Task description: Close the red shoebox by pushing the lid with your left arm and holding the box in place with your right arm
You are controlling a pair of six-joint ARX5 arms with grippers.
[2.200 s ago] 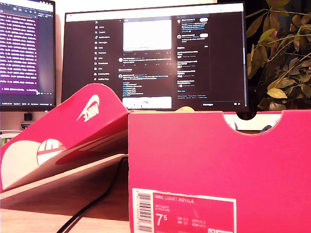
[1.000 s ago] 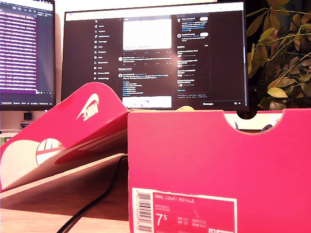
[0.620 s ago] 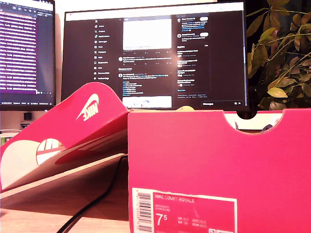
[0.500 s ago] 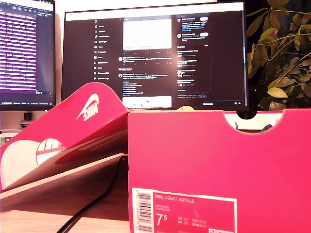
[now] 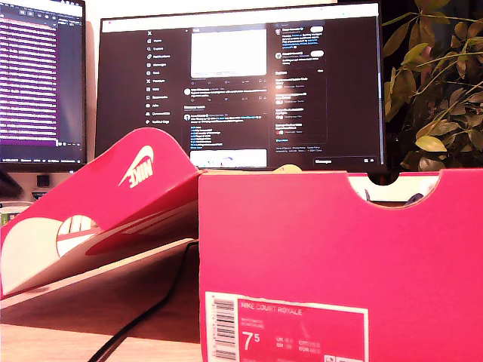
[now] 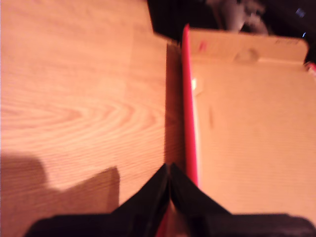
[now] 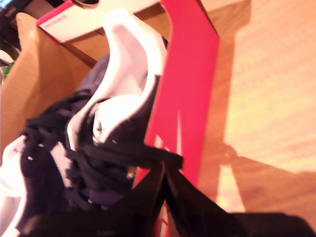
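The red shoebox (image 5: 339,256) fills the exterior view's right, its labelled end facing the camera. Its lid (image 5: 128,188) with a white swoosh stands open, slanting down toward the exterior view's left. Only a dark part of one gripper shows in the exterior view, at its left edge. My first gripper (image 6: 169,169) is shut, its tips meeting just beside the lid's red edge (image 6: 187,98), above the lid's brown inner face (image 6: 247,128). My second gripper (image 7: 164,167) is shut over the box's red side wall (image 7: 190,89). Dark navy and white shoes (image 7: 103,133) lie inside the box.
Two lit monitors (image 5: 241,83) stand behind the box and a leafy plant (image 5: 438,90) is at the exterior view's right. A black cable (image 5: 151,309) runs under the open lid. Wooden tabletop (image 6: 74,98) lies beside the lid and outside the box wall (image 7: 276,98).
The box and lid hold the same place in every exterior frame. The text on the monitors has changed, and a dark part of one gripper has come in at the left edge.
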